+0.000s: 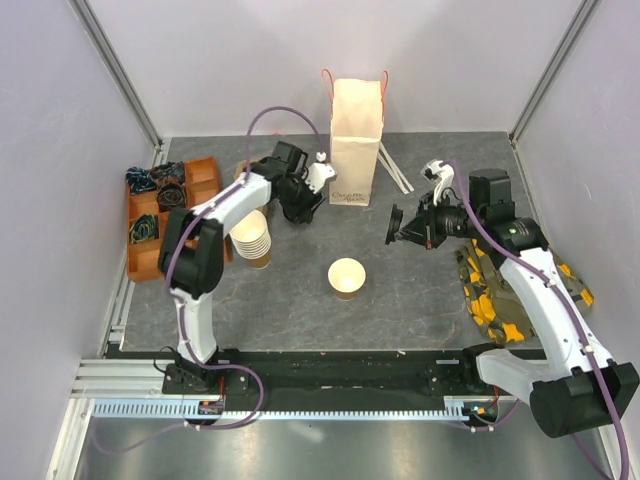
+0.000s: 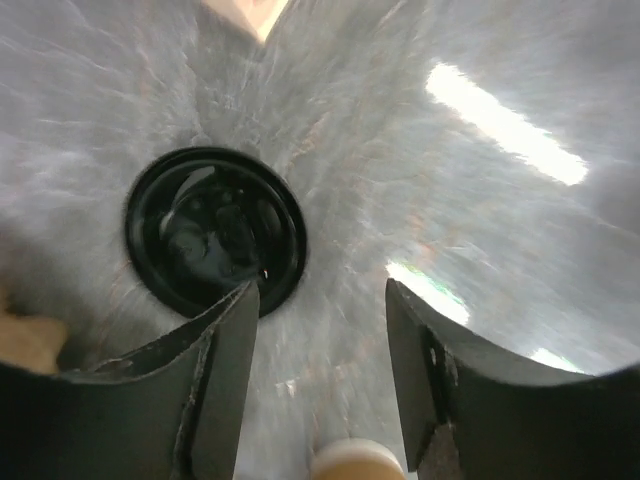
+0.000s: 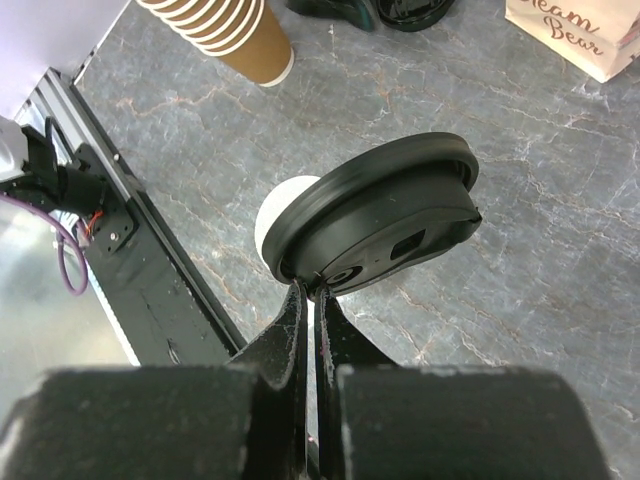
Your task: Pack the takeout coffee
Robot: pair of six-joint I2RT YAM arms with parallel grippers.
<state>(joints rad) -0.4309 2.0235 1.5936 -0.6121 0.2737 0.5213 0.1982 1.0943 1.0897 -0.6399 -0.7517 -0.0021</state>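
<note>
Right gripper [image 3: 310, 292] clamped thin on the rim of a black lid [image 3: 385, 205], lid tilted and not yet on the lidless paper cup [image 3: 272, 222] at the centre of the table [image 1: 430, 310]. Left gripper [image 2: 320, 300] parted and empty over a second lid [image 2: 215, 232]. Risk: with an edge-only grip and this tilt, lid likely to seat crooked or tip the cup.

I'm hovering left gripper [image 2: 322, 292] pointing down, jaws apart | I'm pinching black lid [image 3: 385, 210] in right gripper [image 3: 308, 292]
</note>
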